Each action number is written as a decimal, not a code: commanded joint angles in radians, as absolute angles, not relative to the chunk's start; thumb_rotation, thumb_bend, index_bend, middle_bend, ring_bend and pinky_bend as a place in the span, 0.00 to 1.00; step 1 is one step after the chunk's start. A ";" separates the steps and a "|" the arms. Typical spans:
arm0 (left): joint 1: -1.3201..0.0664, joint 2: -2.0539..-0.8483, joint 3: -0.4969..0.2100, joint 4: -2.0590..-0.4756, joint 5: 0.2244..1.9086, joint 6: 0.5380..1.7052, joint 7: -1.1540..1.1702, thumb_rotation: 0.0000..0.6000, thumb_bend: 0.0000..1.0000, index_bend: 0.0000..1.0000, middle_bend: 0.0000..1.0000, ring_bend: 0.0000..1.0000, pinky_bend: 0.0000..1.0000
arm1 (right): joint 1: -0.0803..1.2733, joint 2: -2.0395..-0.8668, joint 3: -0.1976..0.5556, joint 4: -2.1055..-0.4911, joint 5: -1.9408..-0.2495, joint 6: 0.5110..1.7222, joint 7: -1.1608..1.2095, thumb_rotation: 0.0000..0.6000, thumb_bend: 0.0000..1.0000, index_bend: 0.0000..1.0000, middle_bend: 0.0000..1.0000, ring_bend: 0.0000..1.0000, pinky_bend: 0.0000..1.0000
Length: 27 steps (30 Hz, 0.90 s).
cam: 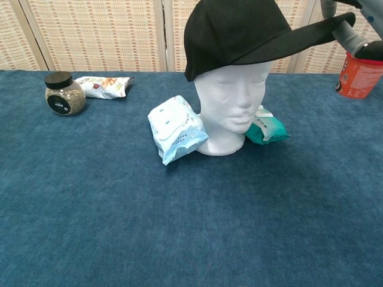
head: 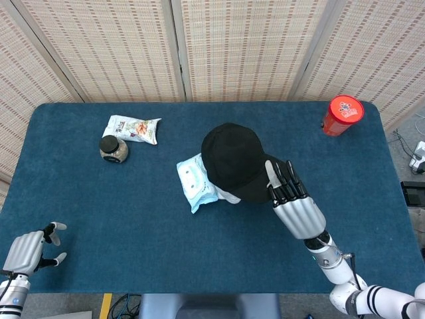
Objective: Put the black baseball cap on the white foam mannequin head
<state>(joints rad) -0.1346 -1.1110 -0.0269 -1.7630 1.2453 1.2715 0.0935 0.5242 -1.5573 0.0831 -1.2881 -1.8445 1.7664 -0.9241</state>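
cap [cam: 233, 30] sits on mannequin head [cam: 230, 107] | my right hand [head: 295, 203] pinching brim | left hand [head: 26, 251] loose, empty | yank sideways = foam head tips

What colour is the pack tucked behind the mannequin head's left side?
Teal green with a white top, the pack shows best in the chest view.

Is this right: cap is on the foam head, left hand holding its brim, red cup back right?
Not quite: the right hand holds the brim of the cap, as the head view shows. The cap sits on the foam head; red cup back right.
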 commanded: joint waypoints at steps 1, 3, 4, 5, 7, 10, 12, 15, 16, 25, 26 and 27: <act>-0.135 -1.111 -0.027 -1.763 1.245 1.271 0.094 1.00 0.17 0.32 0.54 0.45 0.56 | 0.506 -1.571 0.078 -1.285 -1.845 1.765 -0.913 1.00 0.49 0.77 0.18 0.02 0.00; -0.135 -1.110 -0.027 -1.764 1.246 1.272 0.093 1.00 0.17 0.32 0.54 0.45 0.56 | 0.494 -1.581 0.080 -1.279 -1.844 1.763 -0.903 1.00 0.49 0.77 0.18 0.02 0.00; -0.134 -1.111 -0.026 -1.763 1.246 1.272 0.093 1.00 0.17 0.32 0.54 0.45 0.56 | 0.489 -1.587 0.081 -1.275 -1.843 1.763 -0.897 1.00 0.49 0.77 0.18 0.02 0.00; -0.134 -1.111 -0.027 -1.763 1.246 1.272 0.093 1.00 0.17 0.32 0.54 0.45 0.56 | 0.485 -1.591 0.082 -1.272 -1.842 1.762 -0.892 1.00 0.49 0.77 0.18 0.02 0.00; -0.135 -1.110 -0.026 -1.765 1.246 1.272 0.093 1.00 0.17 0.32 0.54 0.45 0.56 | 0.480 -1.598 0.087 -1.267 -1.840 1.758 -0.881 1.00 0.49 0.77 0.18 0.02 0.00; -0.135 -1.110 -0.026 -1.764 1.244 1.270 0.093 1.00 0.17 0.32 0.54 0.45 0.56 | 0.467 -1.618 0.084 -1.262 -1.847 1.757 -0.874 1.00 0.48 0.77 0.18 0.02 0.00; -0.136 -1.110 -0.027 -1.765 1.244 1.270 0.093 1.00 0.17 0.32 0.54 0.45 0.56 | 0.461 -1.629 0.084 -1.263 -1.850 1.754 -0.875 1.00 0.48 0.77 0.18 0.02 0.00; -0.135 -1.109 -0.027 -1.766 1.245 1.272 0.092 1.00 0.17 0.32 0.54 0.45 0.56 | 0.454 -1.643 0.082 -1.270 -1.859 1.748 -0.873 1.00 0.48 0.77 0.18 0.02 0.00; -0.135 -1.109 -0.027 -1.766 1.245 1.272 0.093 1.00 0.17 0.32 0.54 0.45 0.56 | 0.452 -1.647 0.081 -1.271 -1.863 1.748 -0.871 1.00 0.48 0.77 0.18 0.02 0.00; -0.135 -1.108 -0.028 -1.766 1.246 1.274 0.091 1.00 0.17 0.32 0.54 0.45 0.56 | 0.434 -1.672 0.066 -1.298 -1.900 1.726 -0.860 1.00 0.48 0.77 0.18 0.02 0.00; -0.135 -1.108 -0.028 -1.767 1.247 1.275 0.090 1.00 0.17 0.32 0.54 0.45 0.56 | 0.432 -1.675 0.065 -1.301 -1.905 1.723 -0.861 1.00 0.48 0.77 0.18 0.02 0.00; -0.134 -1.107 -0.027 -1.767 1.247 1.275 0.090 1.00 0.17 0.32 0.54 0.45 0.56 | 0.430 -1.676 0.064 -1.304 -1.909 1.721 -0.862 1.00 0.48 0.77 0.18 0.02 0.00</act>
<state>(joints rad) -0.1343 -1.1073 -0.0277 -1.7672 1.2471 1.2749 0.0898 0.4314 -1.6749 0.0649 -1.3027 -1.9065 1.7226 -0.8616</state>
